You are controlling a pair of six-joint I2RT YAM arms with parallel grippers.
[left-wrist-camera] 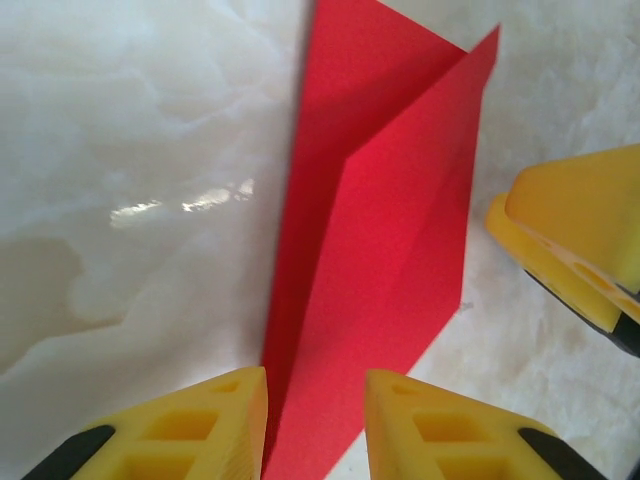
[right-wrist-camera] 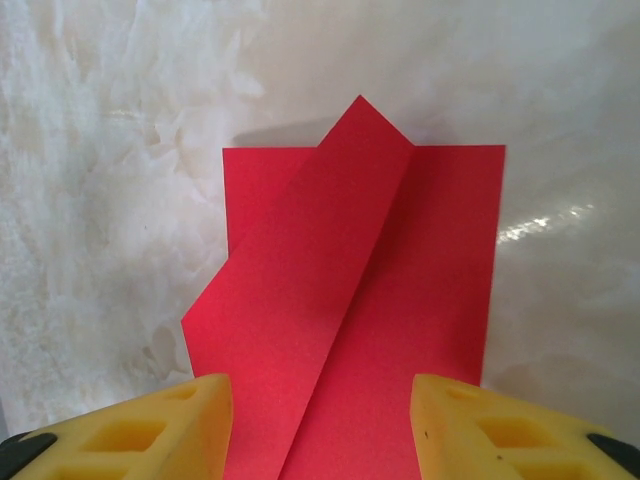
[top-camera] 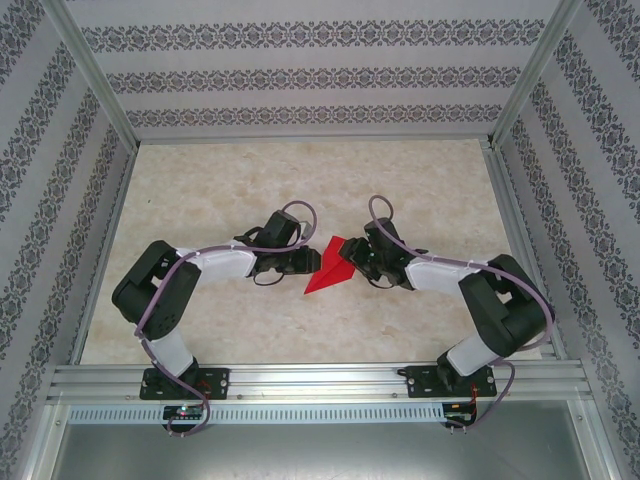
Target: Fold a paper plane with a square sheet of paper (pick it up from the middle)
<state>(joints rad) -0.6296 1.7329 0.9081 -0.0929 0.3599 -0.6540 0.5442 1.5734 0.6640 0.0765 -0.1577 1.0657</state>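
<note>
Top external view, contents of the pale marbled tabletop [top-camera: 200, 190].

Item 1: square sheet of paper [top-camera: 330, 265], quantity one. It is bright red and creased into a narrower shape, with a point toward the near left. It lies at the middle of the tabletop, between the two arms.

Item 2: arms, quantity two. The left arm [top-camera: 165, 290] reaches in from the near left and the right arm [top-camera: 500, 300] from the near right. Their ends face each other across the sheet, one on each side of it.

Item 3: left jaws, one pair, with two yellow fingertips [left-wrist-camera: 200, 425]. In the left wrist view they are released, with a moderate gap between the fingertips. One end of the sheet [left-wrist-camera: 390, 230] runs into that gap and lies flat on the tabletop, with a long flap folded over along a diagonal crease. The paper's edge sits just beside one fingertip, and I cannot tell whether they touch. The paper is not pinched. A yellow fingertip [left-wrist-camera: 575, 230] of the right jaws shows at the right edge, near the sheet but apart from it.

Item 4: right jaws, one pair, with two yellow fingertips [right-wrist-camera: 150, 435]. In the right wrist view they are released, and the gap is a little narrower than the sheet. The sheet [right-wrist-camera: 370, 280] lies flat, and one end of it reaches between the fingertips. A folded flap crosses it diagonally, its corner poking past the opposite edge. The jaws hold nothing.
</note>
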